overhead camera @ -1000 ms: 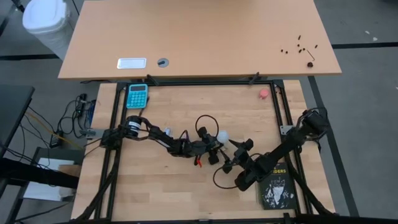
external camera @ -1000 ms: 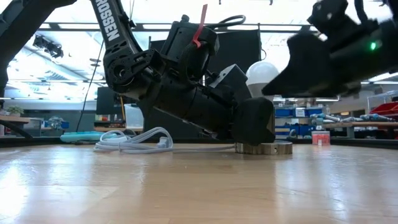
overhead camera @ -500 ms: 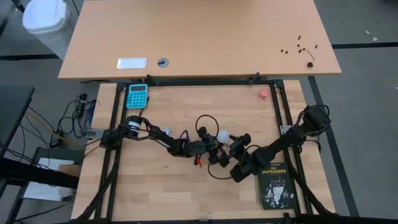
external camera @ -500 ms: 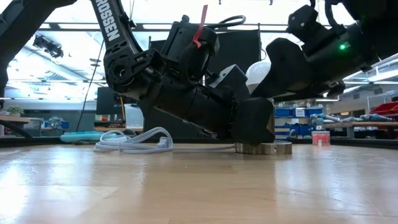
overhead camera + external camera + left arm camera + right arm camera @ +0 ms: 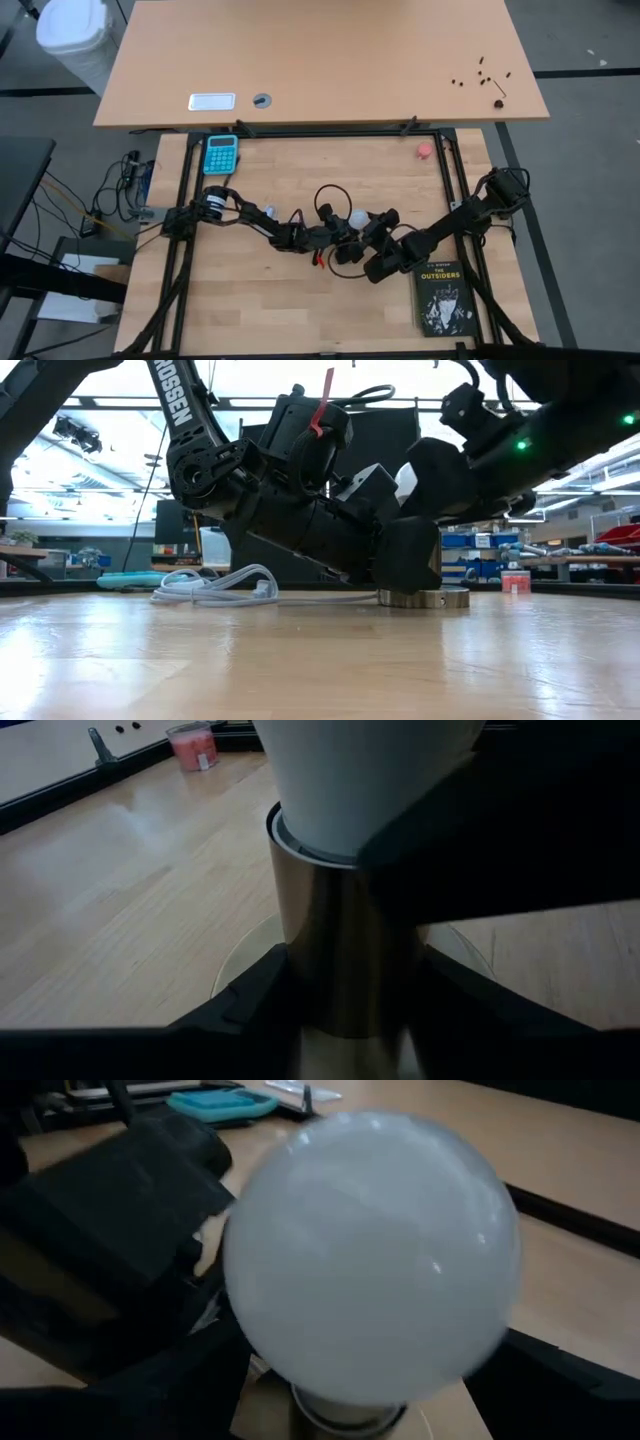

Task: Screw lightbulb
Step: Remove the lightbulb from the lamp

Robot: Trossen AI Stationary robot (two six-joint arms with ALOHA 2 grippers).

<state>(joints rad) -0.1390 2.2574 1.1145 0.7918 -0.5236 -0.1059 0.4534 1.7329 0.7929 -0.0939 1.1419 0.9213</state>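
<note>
Low view: lightbulb (image 5: 405,478) upright, base down in left gripper's (image 5: 405,565) clamp; right gripper (image 5: 372,228) spread wide.

book (image 5: 442,299) — "THE OUTSIDERS" | arm (image 5: 185,420) — "ROSSEN"

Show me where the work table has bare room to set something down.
Bare wood: between the blue calculator and the pink object, and the near-left corner below the left arm. Crowded: mid-table, where both grippers flank the lightbulb, and the black book near-right.
</note>
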